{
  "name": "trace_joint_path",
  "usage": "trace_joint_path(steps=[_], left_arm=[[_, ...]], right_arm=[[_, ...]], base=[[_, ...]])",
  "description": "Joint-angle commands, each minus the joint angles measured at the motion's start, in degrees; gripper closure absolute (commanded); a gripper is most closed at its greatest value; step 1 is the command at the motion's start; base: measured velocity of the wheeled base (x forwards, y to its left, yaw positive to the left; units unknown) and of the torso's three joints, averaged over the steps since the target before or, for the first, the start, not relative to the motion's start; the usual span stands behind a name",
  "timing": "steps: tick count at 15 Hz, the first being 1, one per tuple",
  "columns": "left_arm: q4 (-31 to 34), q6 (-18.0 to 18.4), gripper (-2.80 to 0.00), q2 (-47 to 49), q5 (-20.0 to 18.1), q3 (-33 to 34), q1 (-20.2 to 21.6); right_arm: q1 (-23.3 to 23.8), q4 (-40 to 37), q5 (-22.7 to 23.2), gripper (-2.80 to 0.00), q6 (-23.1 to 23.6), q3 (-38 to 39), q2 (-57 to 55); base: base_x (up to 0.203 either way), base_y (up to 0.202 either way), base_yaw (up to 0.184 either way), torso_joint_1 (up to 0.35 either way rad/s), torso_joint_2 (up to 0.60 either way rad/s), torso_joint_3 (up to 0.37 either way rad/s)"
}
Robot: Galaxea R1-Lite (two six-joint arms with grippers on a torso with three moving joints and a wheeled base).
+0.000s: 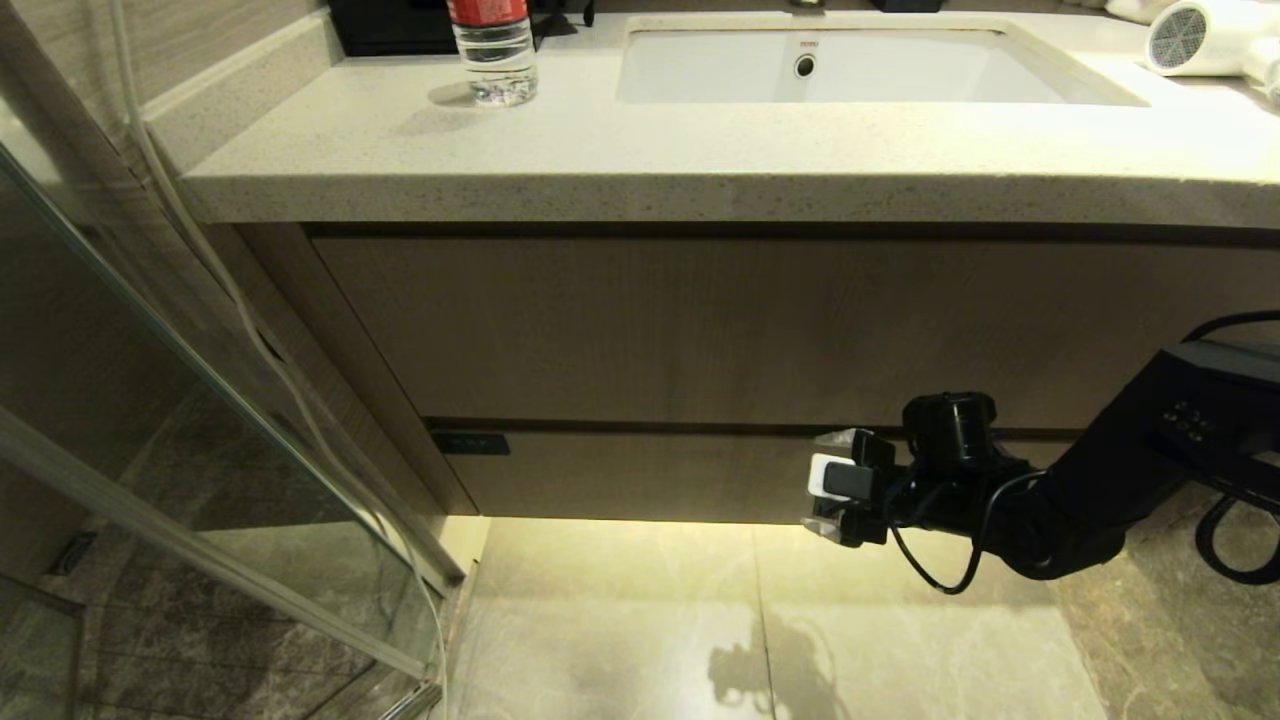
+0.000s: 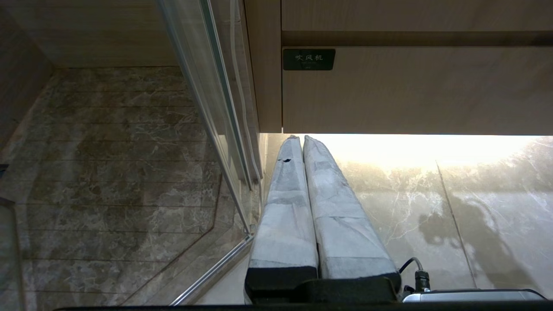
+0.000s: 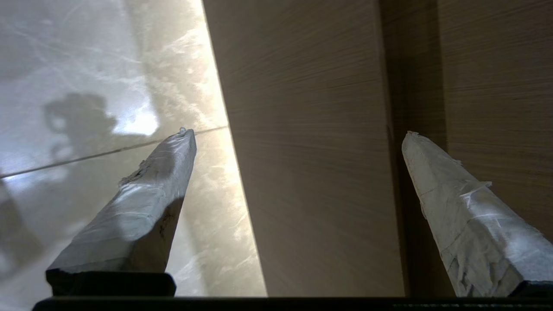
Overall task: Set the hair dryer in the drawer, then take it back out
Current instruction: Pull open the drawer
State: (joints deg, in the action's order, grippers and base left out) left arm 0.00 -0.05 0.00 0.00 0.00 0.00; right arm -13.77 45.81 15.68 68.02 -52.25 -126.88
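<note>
countertop [image 1: 600, 150] | holds: water bottle [image 1: 495, 50], hair dryer [image 1: 1205, 38] | sink [image 1: 850, 70] inset

The drawer [image 2: 414, 90] label [image 2: 308, 59] reads "吹风机".

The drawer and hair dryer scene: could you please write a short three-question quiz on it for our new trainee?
1. True or false: the drawer is shut.
2. Where does the hair dryer lie? A) on the floor B) on the countertop, right of the sink C) in the right gripper
3. Fill in: the right gripper's fingers are ___ in front of the drawer, while the left gripper is shut.

Key: 1 true; 2 B; 3 open.
</note>
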Motion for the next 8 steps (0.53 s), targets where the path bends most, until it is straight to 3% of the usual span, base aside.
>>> trace_joint_path(steps=[1,8], left_arm=[[0.0,-0.03,0.0,0.0,0.0,0.0,0.0],[0.0,-0.03,0.0,0.0,0.0,0.0,0.0]], right_arm=[[0.16,1.79,0.14,-2.8,0.44,-1.06,-2.46],[1.53,6.63,0.14,-2.8,0.71,-2.15,-5.43]], base=[[0.0,0.0,0.0,0.0,0.0,0.0],[0.0,0.0,0.0,0.0,0.0,0.0]])
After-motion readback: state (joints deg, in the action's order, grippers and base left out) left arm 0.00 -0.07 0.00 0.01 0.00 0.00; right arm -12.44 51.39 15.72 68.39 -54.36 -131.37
